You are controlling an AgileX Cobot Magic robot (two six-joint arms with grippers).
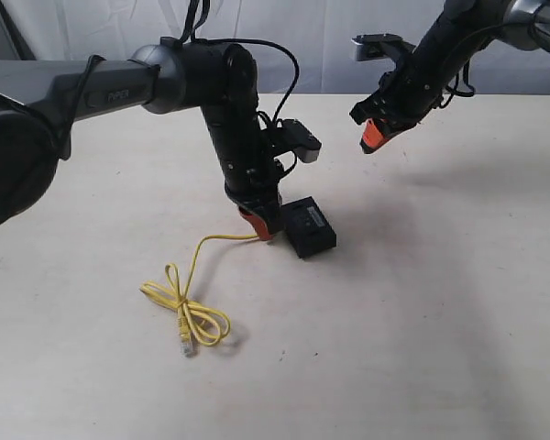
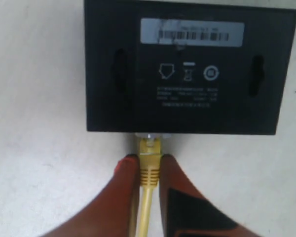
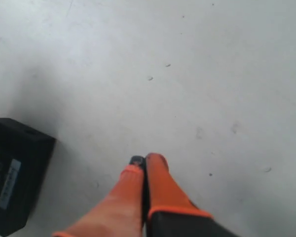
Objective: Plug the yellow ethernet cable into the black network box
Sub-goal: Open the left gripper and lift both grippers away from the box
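Observation:
The black network box (image 1: 309, 227) lies flat on the table, its white label (image 2: 191, 32) facing up; part of it shows in the right wrist view (image 3: 14, 173). The yellow ethernet cable (image 1: 185, 302) runs from a looped bundle on the table up to the box. My left gripper (image 2: 149, 162) is shut on the cable's yellow plug boot (image 2: 150, 163), and the clear plug tip sits in a port on the box's side. My right gripper (image 3: 144, 162) hangs shut and empty above the table, far right of the box (image 1: 371, 137).
The cable's free end with its clear plug (image 1: 187, 346) lies on the beige table (image 1: 422, 321) in front of the left arm. The left arm's dark links (image 1: 119, 87) stretch across the upper left.

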